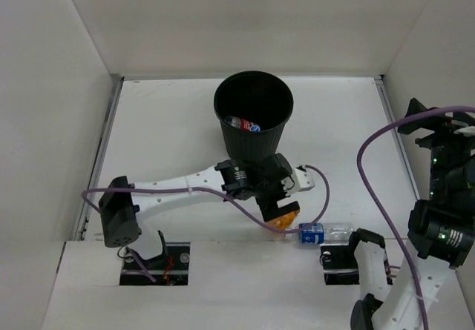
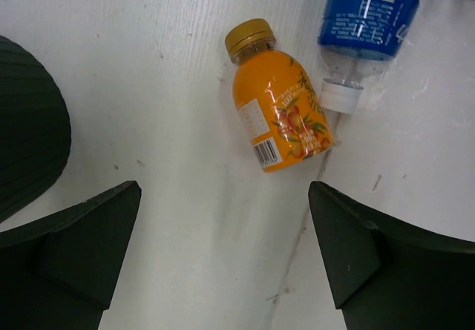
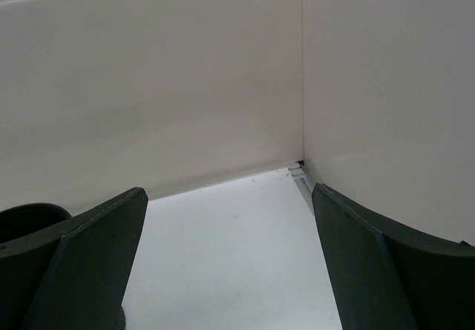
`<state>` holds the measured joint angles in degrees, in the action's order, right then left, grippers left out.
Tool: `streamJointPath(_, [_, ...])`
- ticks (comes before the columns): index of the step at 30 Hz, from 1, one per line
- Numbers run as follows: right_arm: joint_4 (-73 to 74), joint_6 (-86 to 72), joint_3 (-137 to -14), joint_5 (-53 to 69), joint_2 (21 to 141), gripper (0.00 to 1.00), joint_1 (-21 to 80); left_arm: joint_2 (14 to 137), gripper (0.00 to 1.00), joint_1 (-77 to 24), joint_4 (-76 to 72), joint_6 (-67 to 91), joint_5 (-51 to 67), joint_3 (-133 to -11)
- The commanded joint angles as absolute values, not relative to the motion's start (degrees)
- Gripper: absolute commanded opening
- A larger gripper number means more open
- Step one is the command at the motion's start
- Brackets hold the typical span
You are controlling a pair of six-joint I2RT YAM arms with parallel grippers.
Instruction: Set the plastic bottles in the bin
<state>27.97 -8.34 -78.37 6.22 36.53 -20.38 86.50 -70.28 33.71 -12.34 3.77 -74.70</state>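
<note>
The black bin (image 1: 252, 141) stands at the table's middle; a clear bottle with a red label (image 1: 242, 124) lies inside it. The short orange bottle (image 2: 278, 119) lies on its side on the table, cap away from my fingers, partly under my left gripper in the top view (image 1: 286, 220). The blue-label bottle (image 2: 369, 11) lies just beside it, its white cap (image 2: 340, 96) touching the orange one; it shows in the top view (image 1: 313, 233). My left gripper (image 2: 224, 196) hovers open above the table short of the orange bottle. My right gripper (image 3: 226, 196) is open and empty. The plain clear bottle is out of view.
The bin's side (image 2: 26, 141) is close on the left of the left gripper. White walls enclose the table; the right gripper (image 1: 434, 126) is raised at the far right, facing the back right corner (image 3: 300, 165). A purple cable (image 1: 364, 159) loops over the right side.
</note>
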Motion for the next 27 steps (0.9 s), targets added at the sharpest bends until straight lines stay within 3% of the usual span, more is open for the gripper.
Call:
streamJointPath(1, [24.17,-12.65,-79.01,10.01,34.28,0.99,-24.03,88.41,1.0,-71.84,29.36,-5.02,-0.17,-76.81])
streamJointPath(13, [24.43,-18.54,-84.28,14.68,31.29,0.99,-28.17,99.93,1.0,-76.24,29.97,7.29,1.14,-79.98])
streamJointPath(27, [27.24,-21.8,-97.55,17.23,32.61,0.99,-25.54,105.99,0.94,-77.57,21.19,5.63,0.0,-73.57])
